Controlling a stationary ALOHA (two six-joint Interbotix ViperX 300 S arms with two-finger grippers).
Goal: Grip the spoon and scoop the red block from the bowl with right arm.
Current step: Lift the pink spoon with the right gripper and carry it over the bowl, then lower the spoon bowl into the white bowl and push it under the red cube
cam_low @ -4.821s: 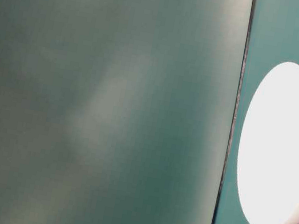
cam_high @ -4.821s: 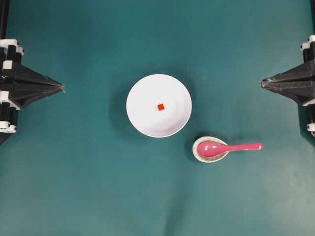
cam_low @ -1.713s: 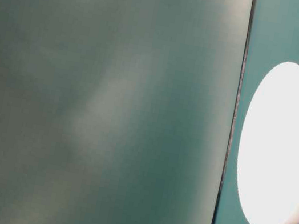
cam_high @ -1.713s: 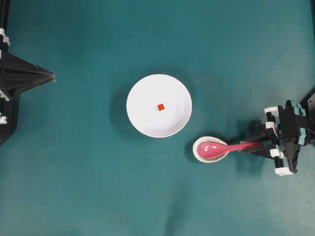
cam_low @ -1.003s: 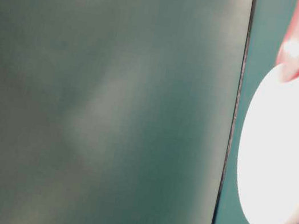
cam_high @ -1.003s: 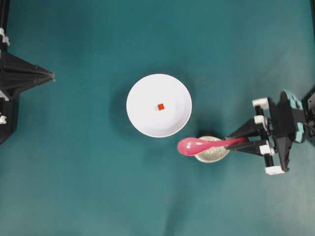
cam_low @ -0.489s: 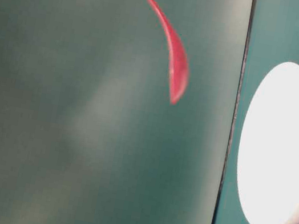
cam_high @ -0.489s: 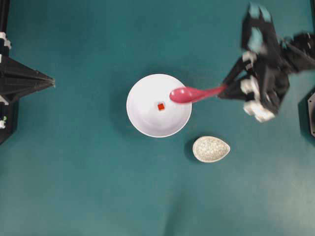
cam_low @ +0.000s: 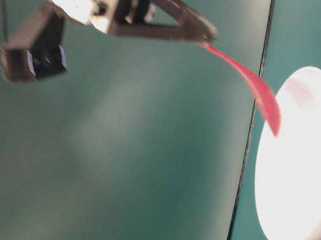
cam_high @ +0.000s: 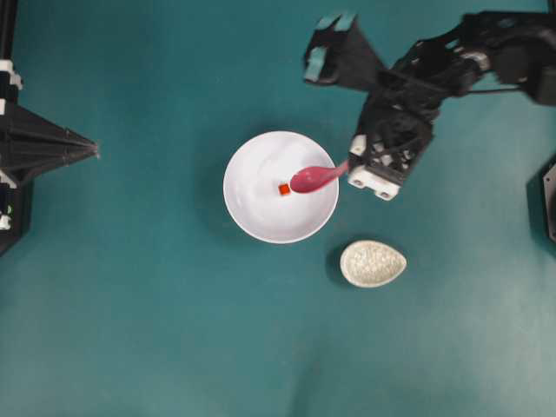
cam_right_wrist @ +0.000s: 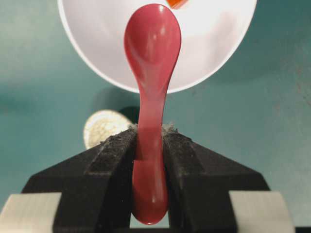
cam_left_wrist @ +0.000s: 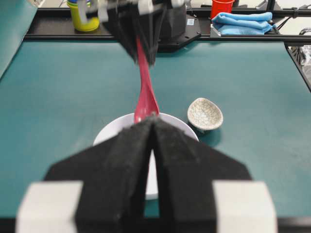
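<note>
Overhead: right pincer [cam_high: 347,168] clamps the spoon [cam_high: 314,177] by its handle, scoop over the bowl [cam_high: 261,219] just right of the red block [cam_high: 284,188]; best to dip the tip low and slide left under the block. Right wrist: jaws pinch the handle firmly, block at the top edge. Left pincer [cam_left_wrist: 154,121] closed, empty, idle.

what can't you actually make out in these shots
- Red block: right wrist view, cut by the top edge; whether the spoon touches it is unclear.
- Red block again: left wrist view, hidden behind the shut left claw.
- Bowl: table-level view, overexposed, interior washed out, right side cut off.
- Spoon rest: right wrist view, mostly hidden behind the right claw.
- Right claw fingertips: overhead view, hidden under the wrist body.
</note>
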